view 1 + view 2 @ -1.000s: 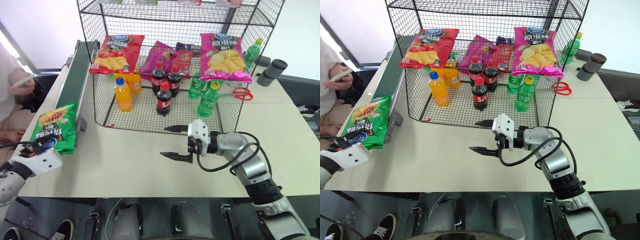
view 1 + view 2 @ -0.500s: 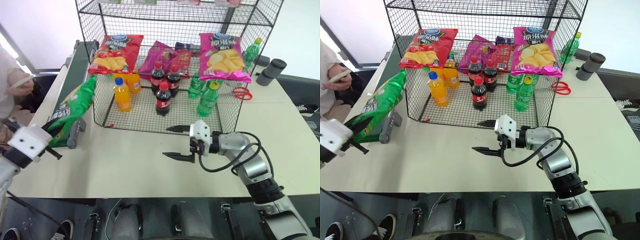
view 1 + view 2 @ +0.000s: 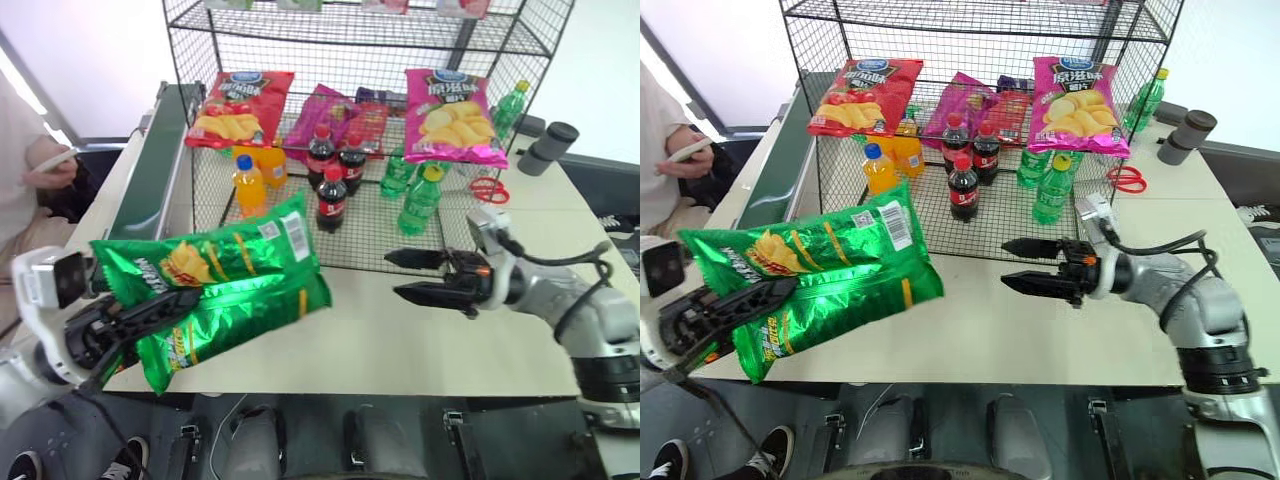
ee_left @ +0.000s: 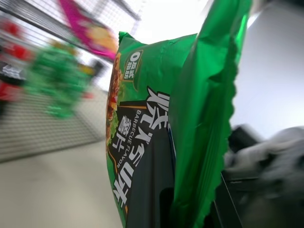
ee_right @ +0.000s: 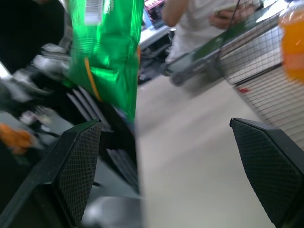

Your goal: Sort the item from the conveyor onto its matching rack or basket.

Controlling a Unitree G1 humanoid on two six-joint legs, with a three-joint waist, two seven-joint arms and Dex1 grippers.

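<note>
Green crisp bag (image 3: pixel 215 285) hangs in the lower left of the head views, lifted clear of the beige table (image 3: pixel 400 345) and lying roughly level with its barcode end pointing toward the middle of the frame. The left gripper (image 3: pixel 150 312) has its two black fingers pressed together on the bag, one finger running across the shiny face just below the pictured chips; in the left wrist view the bag (image 4: pixel 156 133) stands edge-on, its crimped seam rising between the fingers. At the left edge the dark green conveyor (image 3: pixel 160 170) runs from mid frame toward the upper left, with nothing on the stretch of belt that shows. A person's hand (image 3: pixel 50 170) holding a phone sits at the far left, beside the belt. The black wire-mesh rack (image 3: pixel 370 40) fills the upper centre. On its front mesh hang a red crisp bag (image 3: pixel 238 105) at the left and a pink crisp bag (image 3: pixel 448 115) at the right, with a purple snack bag inside the rack, behind the cola bottles. On the rack's floor stand an orange drink bottle (image 3: pixel 248 185), dark cola bottles (image 3: pixel 331 197) and green bottles (image 3: pixel 420 200). The right gripper (image 3: pixel 405 275) is in the centre right, over the table just in front of the rack, pointing toward the green bag with its jaws spread wide and nothing between them. Red scissors (image 3: pixel 486 187) lie on the table at the right of the rack, and a dark cylinder (image 3: pixel 545 145) lies farther up right.
</note>
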